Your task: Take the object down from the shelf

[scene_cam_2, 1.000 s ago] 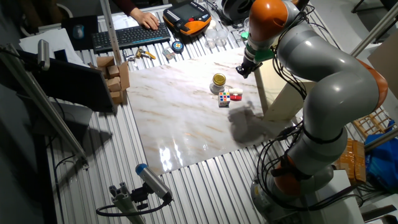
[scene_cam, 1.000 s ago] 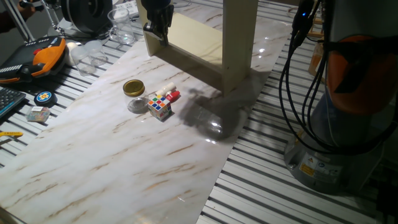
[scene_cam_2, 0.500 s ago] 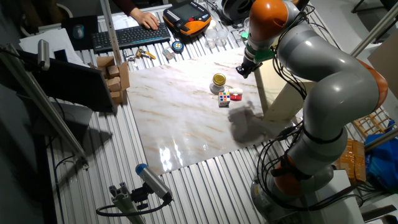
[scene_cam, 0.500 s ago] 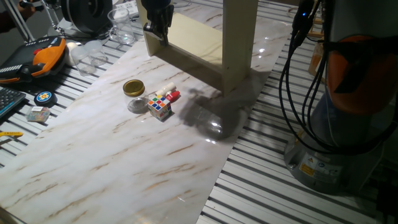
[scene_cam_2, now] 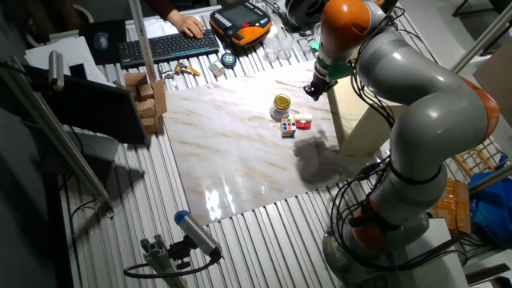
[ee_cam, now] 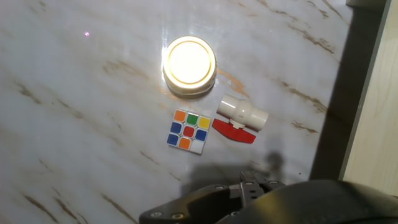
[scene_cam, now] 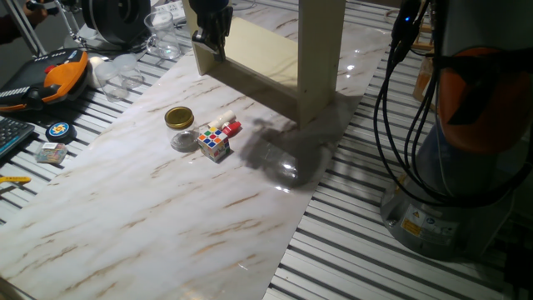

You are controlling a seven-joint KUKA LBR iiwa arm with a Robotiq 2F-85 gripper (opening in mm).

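So the arm (scene_cam_2: 416, 96) is chunky, made of rounded light-grey shells with bright orange bands at the joints, one band up near the wrist and another low down by the base. The base (scene_cam: 450, 208) is a fat grey cylinder with a small yellow warning sticker near the bottom. A bunch of black cables (scene_cam: 391, 75) hangs down alongside it in loose loops. The claw (scene_cam: 210, 33) is dark, nearly black. In the hand view you only get a black, rounded bit of it along the bottom edge.
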